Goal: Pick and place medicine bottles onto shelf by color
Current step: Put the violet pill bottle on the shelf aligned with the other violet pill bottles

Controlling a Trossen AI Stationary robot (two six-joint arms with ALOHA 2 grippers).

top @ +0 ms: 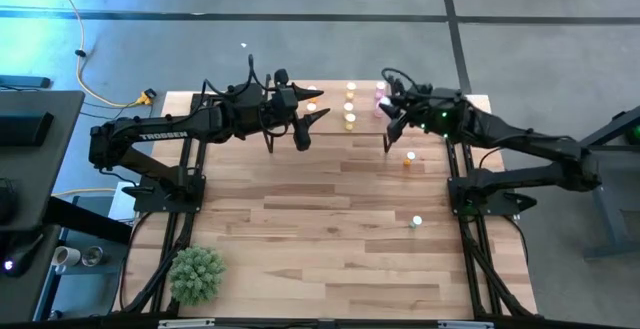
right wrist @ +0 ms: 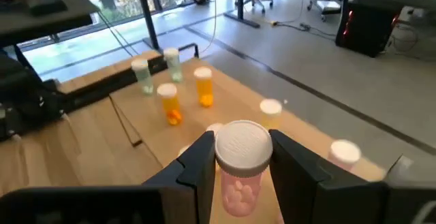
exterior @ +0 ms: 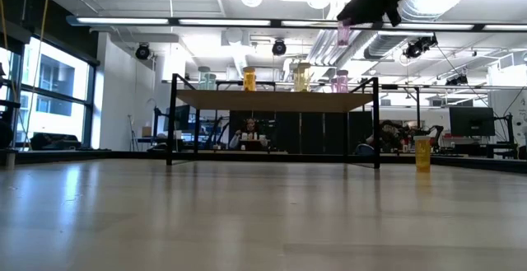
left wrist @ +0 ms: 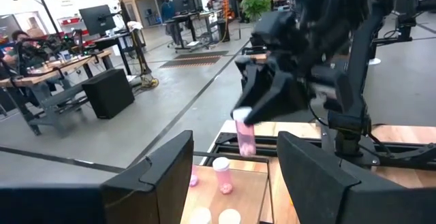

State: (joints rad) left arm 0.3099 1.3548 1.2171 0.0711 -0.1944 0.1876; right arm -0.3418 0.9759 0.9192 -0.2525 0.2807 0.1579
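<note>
**Pink bottle held above the shelf as two arms meet at the table's far edge**

The right gripper (right wrist: 240, 157) hangs over the small light-wood shelf on thin black metal legs (exterior: 276, 102), its two dark fingers closed on a tiny translucent pink medicine bottle with a white cap (right wrist: 240, 166). The low view shows the same bottle (exterior: 343, 32) dangling from the gripper, clear of the shelf top and above its right end. In the left wrist view the bottle (left wrist: 244, 131) hangs upright under the right arm's dark head, above two other pink bottles (left wrist: 222, 174) standing on the shelf.

The left gripper (left wrist: 235, 176) hovers beside the shelf's left part with its jaws spread wide and nothing between them; in the high view it (top: 303, 127) sits at the table's far edge, just left of the bottles.

On the shelf stand green bottles (right wrist: 157, 70) at one end, orange bottles (right wrist: 186, 94) next to them, yellow ones (top: 350, 106) in the middle and pink ones (top: 380, 94) at the right end.

Two bottles are off the shelf, on the light-wood plank tabletop (top: 330, 229): an orange bottle (top: 409, 158) near the right arm and a green bottle (top: 416, 222) farther toward the near edge. A green artificial plant ball (top: 195, 274) sits at the table's near left corner.
</note>
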